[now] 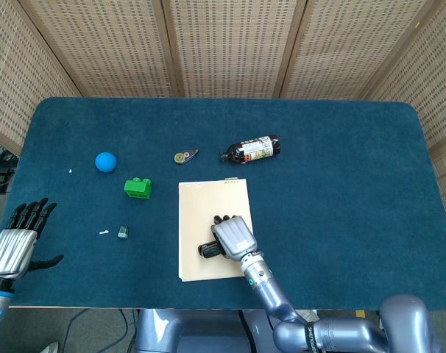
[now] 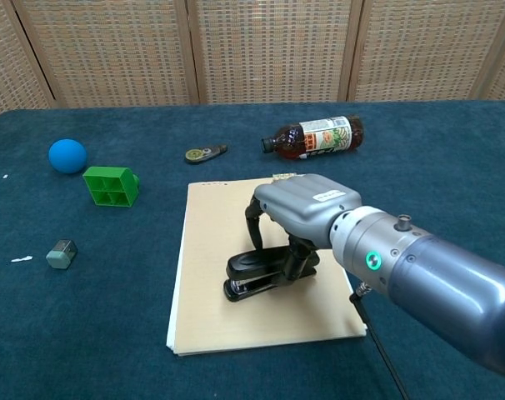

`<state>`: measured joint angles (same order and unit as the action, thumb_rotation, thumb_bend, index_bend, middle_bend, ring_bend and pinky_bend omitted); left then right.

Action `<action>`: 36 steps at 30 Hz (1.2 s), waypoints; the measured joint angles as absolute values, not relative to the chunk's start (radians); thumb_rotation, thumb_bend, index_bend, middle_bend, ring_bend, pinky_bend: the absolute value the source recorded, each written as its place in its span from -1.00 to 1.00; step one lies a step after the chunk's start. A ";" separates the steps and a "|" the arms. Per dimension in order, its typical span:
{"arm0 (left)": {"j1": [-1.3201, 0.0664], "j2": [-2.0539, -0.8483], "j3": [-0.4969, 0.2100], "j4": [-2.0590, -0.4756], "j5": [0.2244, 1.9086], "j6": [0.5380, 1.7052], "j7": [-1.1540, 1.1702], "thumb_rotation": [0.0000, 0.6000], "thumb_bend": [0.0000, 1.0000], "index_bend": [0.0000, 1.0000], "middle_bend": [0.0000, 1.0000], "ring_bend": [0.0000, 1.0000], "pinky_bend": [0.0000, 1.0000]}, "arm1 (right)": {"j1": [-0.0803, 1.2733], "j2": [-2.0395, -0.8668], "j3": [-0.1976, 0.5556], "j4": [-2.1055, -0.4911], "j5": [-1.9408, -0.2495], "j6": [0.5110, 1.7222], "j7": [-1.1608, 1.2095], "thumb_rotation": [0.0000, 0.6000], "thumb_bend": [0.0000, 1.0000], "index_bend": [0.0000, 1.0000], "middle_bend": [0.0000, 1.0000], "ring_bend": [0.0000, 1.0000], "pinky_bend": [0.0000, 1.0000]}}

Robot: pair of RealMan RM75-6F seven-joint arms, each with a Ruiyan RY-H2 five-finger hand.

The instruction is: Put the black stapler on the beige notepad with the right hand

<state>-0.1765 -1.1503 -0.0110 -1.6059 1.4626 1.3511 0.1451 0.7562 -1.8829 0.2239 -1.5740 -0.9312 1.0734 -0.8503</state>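
- Bench (image 1: 341,184): covered in dark blue cloth, filling most of the head view.
- Blue ball (image 1: 105,162): at the left of the frame, resting on the cloth.
- Green block (image 1: 137,188): just right of and below the ball; open cells show on its front face in the chest view.
- Small grey item (image 1: 123,232): lower left, below the block; a white scrap (image 1: 104,233) lies just to its left.
- Small flat teardrop-shaped gadget (image 1: 185,156): upper centre; type cannot be told.
- Brown bottle (image 1: 251,149): on its side, labelled, right of the gadget, cap pointing left.
- Woven panel screens (image 1: 223,44): along the top of the frame behind the bench.
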 measured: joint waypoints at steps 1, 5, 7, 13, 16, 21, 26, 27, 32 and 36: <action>-0.176 -1.150 -0.011 -1.608 1.461 1.351 0.146 1.00 -0.67 -1.00 -1.00 -1.00 -1.00 | 0.758 -1.885 0.225 -1.578 -0.914 1.068 -0.849 1.00 -0.50 -0.27 -0.72 -0.73 -0.49; -0.175 -1.147 -0.012 -1.611 1.460 1.353 0.147 1.00 -0.67 -1.00 -1.00 -1.00 -1.00 | 0.773 -1.893 0.227 -1.595 -0.871 1.055 -0.847 1.00 -0.53 -0.38 -0.81 -0.80 -0.55; -0.175 -1.146 -0.012 -1.611 1.460 1.353 0.146 1.00 -0.67 -1.00 -1.00 -1.00 -1.00 | 0.778 -1.896 0.224 -1.597 -0.867 1.059 -0.854 1.00 -0.54 -0.43 -0.86 -0.84 -0.64; -0.174 -1.143 -0.013 -1.610 1.460 1.355 0.135 1.00 -0.67 -1.00 -1.00 -1.00 -1.00 | 0.782 -1.882 0.206 -1.600 -0.870 1.118 -0.917 1.00 -0.56 -0.53 -0.98 -0.98 -0.76; -0.174 -1.145 -0.014 -1.608 1.460 1.356 0.136 1.00 -0.67 -1.00 -1.00 -1.00 -1.00 | 0.775 -1.845 0.197 -1.625 -0.878 1.170 -0.950 1.00 -0.56 -0.58 -1.00 -1.00 -0.78; -0.172 -1.151 -0.015 -1.607 1.464 1.365 0.142 1.00 -0.67 -1.00 -1.00 -1.00 -1.00 | 0.737 -1.724 0.178 -1.698 -0.919 1.244 -0.960 1.00 -0.57 -0.66 -1.00 -1.00 -0.89; -0.171 -1.163 -0.015 -1.606 1.464 1.369 0.167 1.00 -0.67 -1.00 -1.00 -1.00 -1.00 | 0.666 -1.569 0.129 -1.751 -1.010 1.315 -0.914 1.00 -0.57 -0.69 -1.00 -1.00 -0.94; -0.171 -1.167 -0.015 -1.606 1.465 1.370 0.172 1.00 -0.67 -1.00 -1.00 -1.00 -1.00 | 0.644 -1.534 0.112 -1.755 -1.042 1.332 -0.886 1.00 -0.57 -0.70 -1.00 -1.00 -0.95; -0.170 -1.186 -0.015 -1.599 1.473 1.381 0.192 1.00 -0.67 -1.00 -1.00 -1.00 -1.00 | 0.551 -1.454 0.041 -1.741 -1.143 1.389 -0.718 1.00 -0.57 -0.89 -1.00 -1.00 -1.00; -0.168 -1.196 -0.018 -1.590 1.475 1.391 0.193 1.00 -0.67 -1.00 -1.00 -1.00 -1.00 | 0.460 -1.408 -0.023 -1.680 -1.230 1.446 -0.559 1.00 -0.58 -1.00 -1.00 -1.00 -1.00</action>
